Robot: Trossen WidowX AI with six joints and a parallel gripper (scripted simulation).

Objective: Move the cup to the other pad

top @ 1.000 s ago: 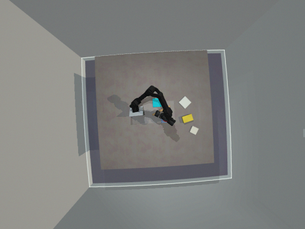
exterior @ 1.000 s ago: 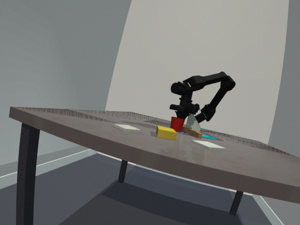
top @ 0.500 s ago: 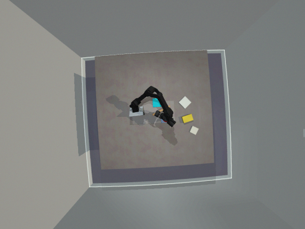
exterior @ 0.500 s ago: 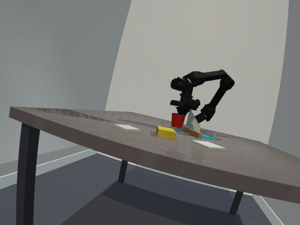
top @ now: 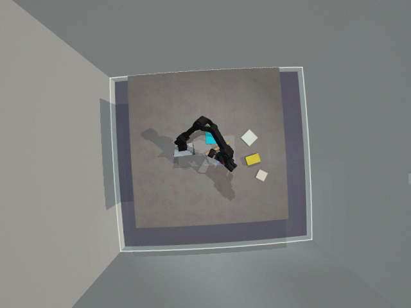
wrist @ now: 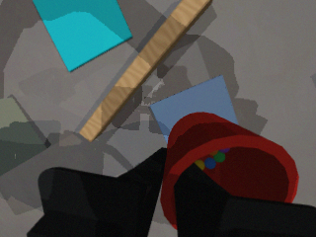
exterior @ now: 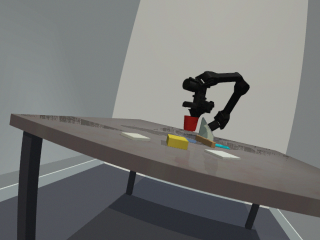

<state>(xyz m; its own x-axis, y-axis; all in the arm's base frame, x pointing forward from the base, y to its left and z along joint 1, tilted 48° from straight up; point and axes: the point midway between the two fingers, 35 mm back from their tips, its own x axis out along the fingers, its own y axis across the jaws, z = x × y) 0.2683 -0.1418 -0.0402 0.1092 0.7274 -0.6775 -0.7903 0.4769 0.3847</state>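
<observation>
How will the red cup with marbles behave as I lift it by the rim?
Gripped on one rim wall, the red cup will probably tilt. The loose marbles would likely roll and shift its balance. The gripper may slip on the smooth wall.
</observation>
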